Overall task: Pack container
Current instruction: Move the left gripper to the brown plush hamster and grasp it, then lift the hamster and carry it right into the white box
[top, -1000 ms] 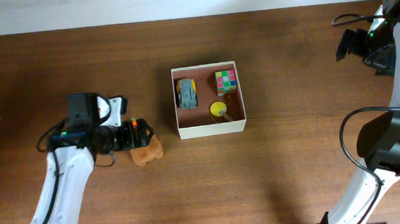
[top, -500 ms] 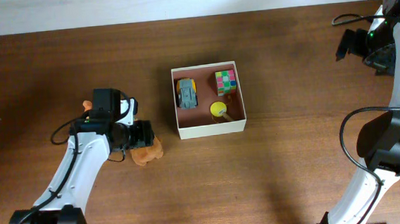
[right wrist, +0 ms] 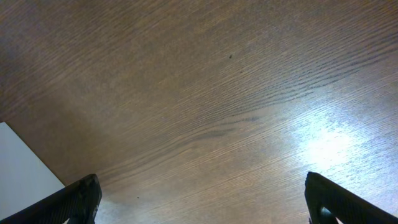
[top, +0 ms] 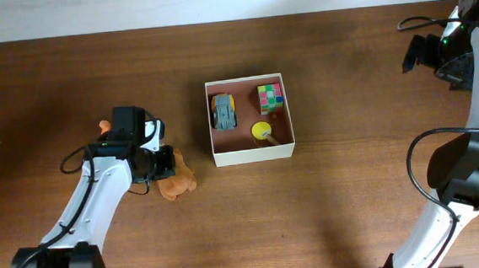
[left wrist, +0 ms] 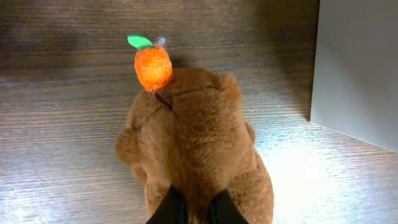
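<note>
The container sits in the middle of the overhead view. It holds a toy car at its upper left, a coloured cube at its upper right and a small yellow piece below them. The lower left of its floor is bare.

Just left of its lower left corner, near the wall but apart from it, lies a brown plush bear with a small orange on its head. The left gripper has its fingers pinched close together on the fur at the bear's near end.

The step in hand looks like carrying the bear in. The grip takes only a tuft of soft fur, so the bear will likely droop. It should be raised well above the white wall before moving right, then lowered over the bare corner, away from the car. Letting go only once the bear rests on the floor should keep it from rolling out.

The right gripper hangs over bare table at the upper right of the overhead view, fingers wide apart and holding nothing.
</note>
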